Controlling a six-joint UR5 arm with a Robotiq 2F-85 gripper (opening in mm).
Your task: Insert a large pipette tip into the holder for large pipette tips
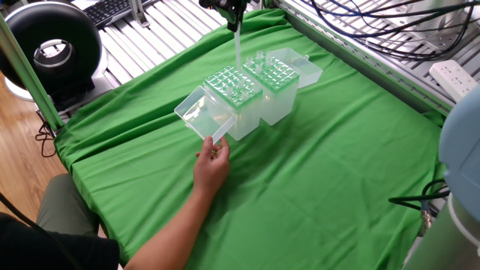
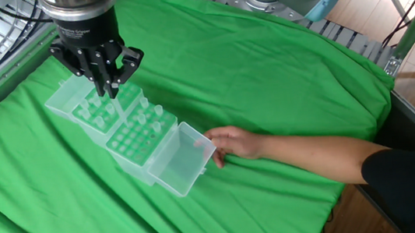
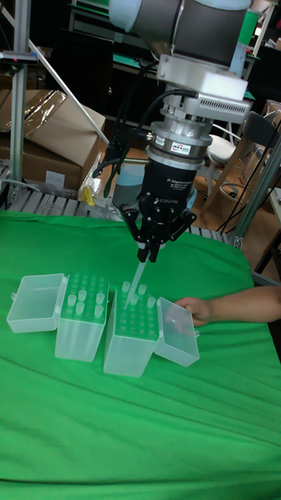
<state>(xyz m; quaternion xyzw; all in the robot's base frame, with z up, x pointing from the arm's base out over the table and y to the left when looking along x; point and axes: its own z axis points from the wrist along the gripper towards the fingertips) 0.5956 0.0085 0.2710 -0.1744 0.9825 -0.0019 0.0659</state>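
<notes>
Translucent large pipette tip (image 3: 136, 280) hangs from the closed jaws of the gripper (image 3: 150, 251), its point just above the greenish grid of the holder for large pipette tips (image 3: 134, 330). A few tips stand in this holder and in the neighbouring box (image 3: 82, 314). A person's hand (image 1: 211, 166) steadies the open lid (image 1: 198, 114). Green cloth (image 1: 315, 180) covers the tabletop.

Place: robotics lab | cues: aluminium-frame bench (image 1: 390, 64), cable bundles (image 1: 360, 22) (overhead), green cloth (image 1: 322, 172)
</notes>
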